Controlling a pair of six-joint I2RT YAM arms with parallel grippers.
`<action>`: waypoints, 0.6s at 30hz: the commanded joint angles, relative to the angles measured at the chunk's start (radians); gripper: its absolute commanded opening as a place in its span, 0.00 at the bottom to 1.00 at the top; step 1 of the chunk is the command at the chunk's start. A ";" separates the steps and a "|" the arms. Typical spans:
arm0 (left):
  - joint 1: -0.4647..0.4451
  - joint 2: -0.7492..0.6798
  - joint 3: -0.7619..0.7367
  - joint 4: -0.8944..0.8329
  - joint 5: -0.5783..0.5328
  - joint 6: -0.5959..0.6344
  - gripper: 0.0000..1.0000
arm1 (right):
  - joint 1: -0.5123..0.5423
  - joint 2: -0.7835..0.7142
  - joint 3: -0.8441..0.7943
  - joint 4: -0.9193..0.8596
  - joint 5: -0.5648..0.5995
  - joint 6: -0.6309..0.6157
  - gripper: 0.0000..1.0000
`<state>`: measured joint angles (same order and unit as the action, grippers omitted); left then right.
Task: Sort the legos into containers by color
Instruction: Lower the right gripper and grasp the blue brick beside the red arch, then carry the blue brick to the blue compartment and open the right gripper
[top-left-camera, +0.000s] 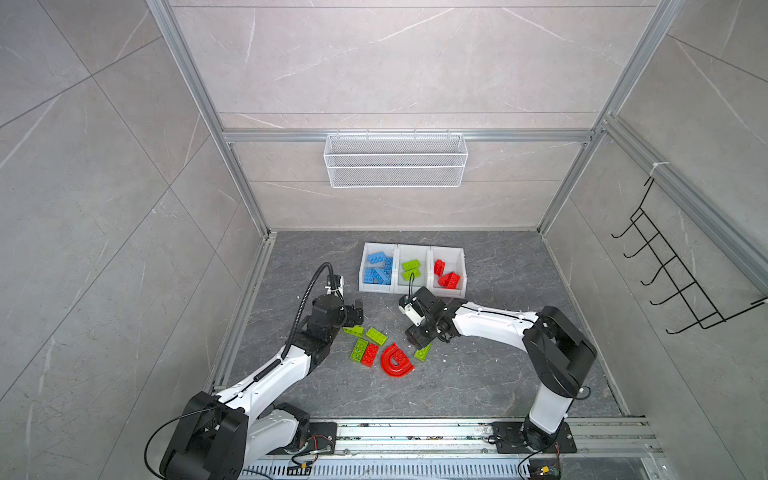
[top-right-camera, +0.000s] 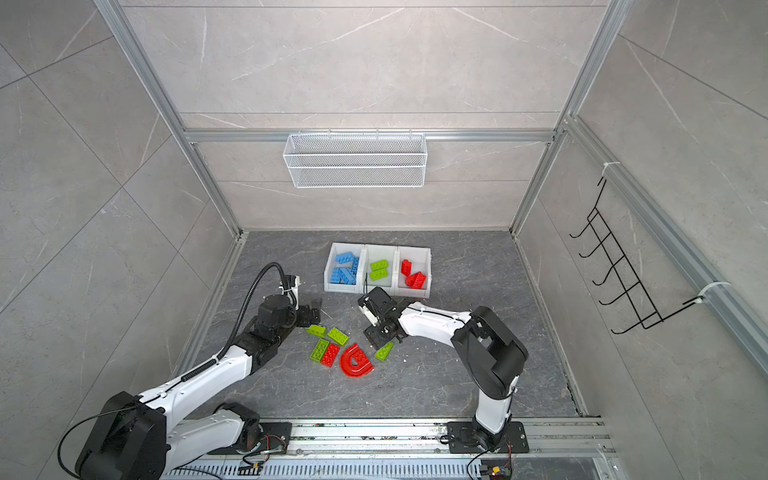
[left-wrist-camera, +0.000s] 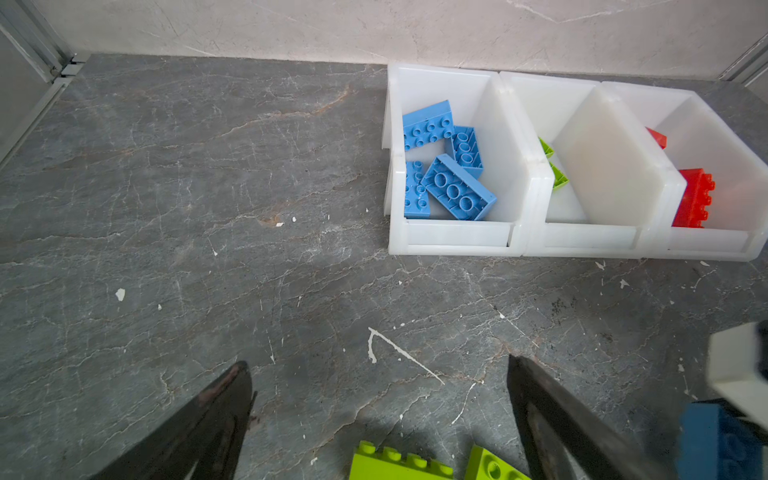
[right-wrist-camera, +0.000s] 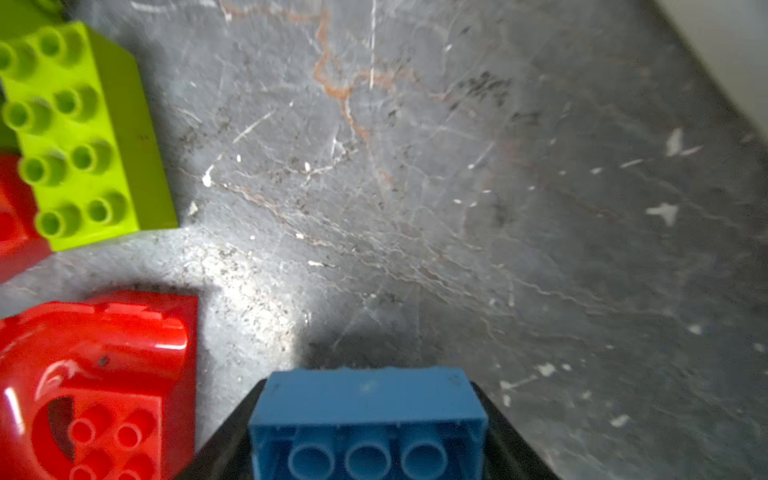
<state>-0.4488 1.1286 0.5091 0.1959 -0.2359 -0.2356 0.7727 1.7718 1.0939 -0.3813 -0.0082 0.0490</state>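
Here, right claw (right-wrist-camera: 368, 388) clasped blue brick (right-wrist-camera: 368, 415), hollow underside showing 3 round tubes; left claw (left-wrist-camera: 376, 365) spread wide.

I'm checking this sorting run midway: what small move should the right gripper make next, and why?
Probably a short lift straight up. The blue brick sits between the jaws of the right gripper, with the red arch piece close beside it. Rising first should clear that neighbour before the brick is carried toward the bin with blue bricks.
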 joint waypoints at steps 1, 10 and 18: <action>0.007 0.003 -0.008 0.054 -0.034 -0.019 0.97 | -0.041 -0.075 -0.016 0.160 -0.065 0.064 0.42; 0.019 0.003 -0.036 0.098 -0.063 -0.035 0.98 | -0.066 0.067 0.194 0.266 -0.114 0.107 0.42; 0.031 0.008 -0.051 0.119 -0.063 -0.053 0.98 | -0.087 0.290 0.481 0.294 -0.134 0.103 0.43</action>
<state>-0.4252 1.1381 0.4587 0.2523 -0.2825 -0.2661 0.6949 1.9957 1.4899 -0.1028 -0.1196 0.1394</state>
